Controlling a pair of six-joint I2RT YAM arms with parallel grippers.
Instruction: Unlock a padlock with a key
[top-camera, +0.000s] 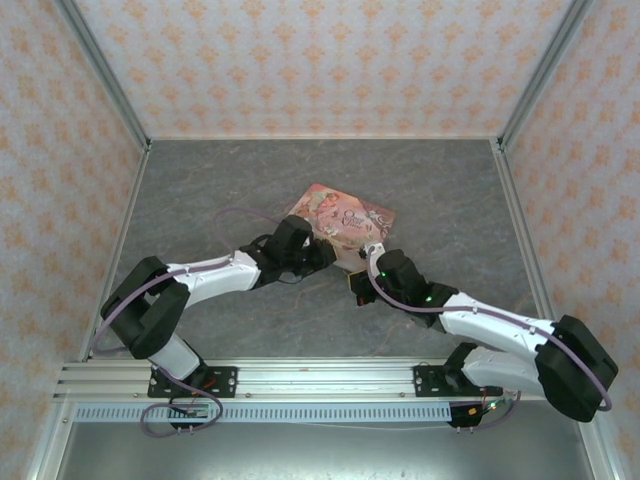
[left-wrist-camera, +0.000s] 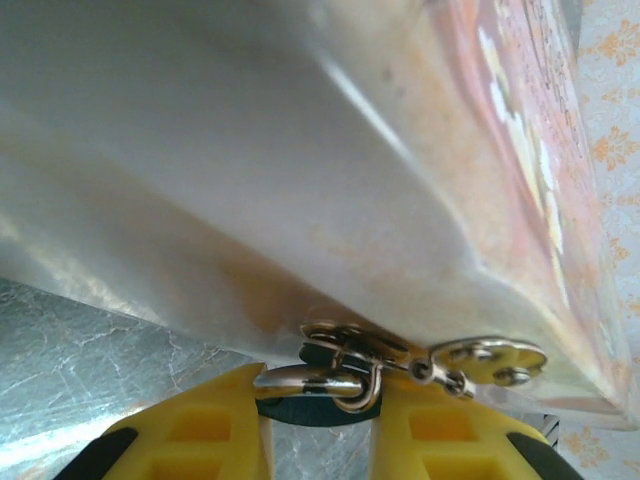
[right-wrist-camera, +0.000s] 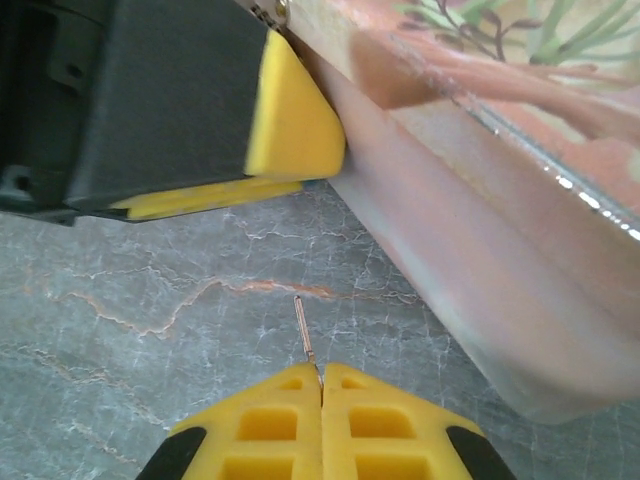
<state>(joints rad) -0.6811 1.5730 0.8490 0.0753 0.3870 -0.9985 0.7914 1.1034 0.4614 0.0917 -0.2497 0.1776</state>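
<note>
The tiny teal padlock (left-wrist-camera: 330, 412) hangs by its silver shackle (left-wrist-camera: 312, 380) from the clasp on the pink tin's side (left-wrist-camera: 300, 200). My left gripper (left-wrist-camera: 318, 402) is shut on the padlock's body, its yellow fingers (left-wrist-camera: 200, 435) on either side. In the top view the left gripper (top-camera: 325, 256) sits at the tin's (top-camera: 345, 215) near edge. My right gripper (right-wrist-camera: 322, 385) is shut on a thin key (right-wrist-camera: 304, 332) whose shaft sticks forward over the table. The key tip points toward the left gripper's yellow finger (right-wrist-camera: 292, 120), with a stretch of table between them. From above, the right gripper (top-camera: 362, 282) is just right of the left one.
The pink illustrated tin (right-wrist-camera: 480, 230) lies tilted on the grey marbled table (top-camera: 220, 190), close along the right gripper's right side. Patterned walls (top-camera: 320, 60) enclose the table on three sides. A metal rail (top-camera: 320, 380) carries both arm bases at the near edge.
</note>
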